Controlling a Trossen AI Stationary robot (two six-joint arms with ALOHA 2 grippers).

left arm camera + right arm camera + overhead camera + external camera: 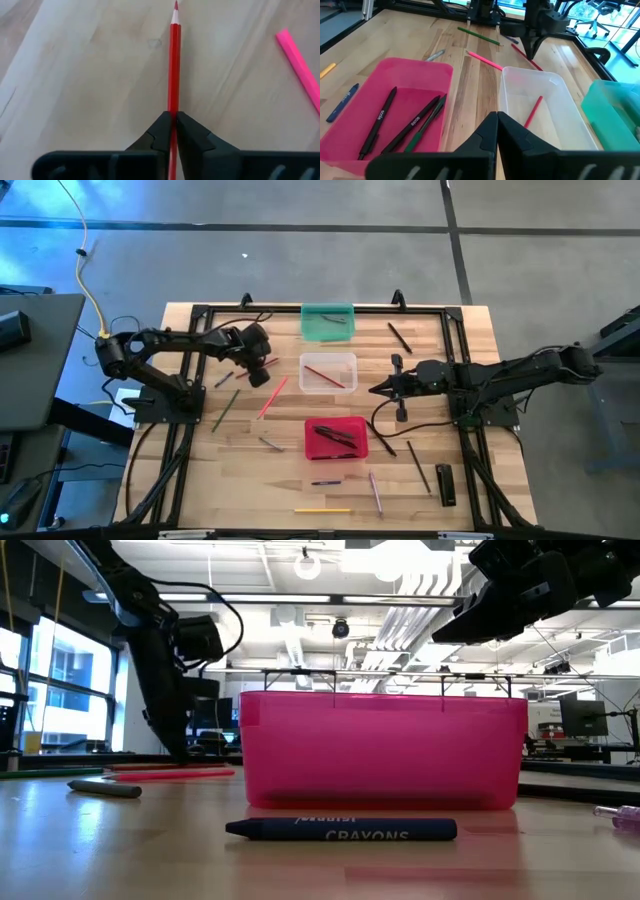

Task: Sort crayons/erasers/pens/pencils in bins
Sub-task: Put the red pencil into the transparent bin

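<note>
Three bins sit in a line down the middle of the wooden table (200, 480): a teal bin (327, 321) at the far edge, a clear bin (328, 371) in the middle with one red pencil lying in it, and a red bin (336, 438) nearer the front holding dark pens (379, 120). Loose sticks lie scattered around them: a pink pencil (272, 397) and a green pencil (225, 409) left of the clear bin, a grey crayon (271, 444) left of the red bin, a blue crayon (341, 830) and a yellow pencil (322, 510) toward the front edge, and black pens (399, 337) on the right half. A flat black block (445, 484) lies near the front right corner. The left gripper (262, 372) reaches in from the left side, tilted down at the table just left of the clear bin, its jaws nearly shut just above a red pencil (174, 75) that runs straight out from beneath the fingertips with its sharpened tip pointing away; the pink pencil lies close beside it. The right gripper (378, 390) hangs above the table just right of the clear bin, pointing toward the bins, its jaws closed on nothing. A black frame borders the tabletop, which stands on a grey concrete floor; the low view shows a room with ceiling lights, windows and desks behind.
</note>
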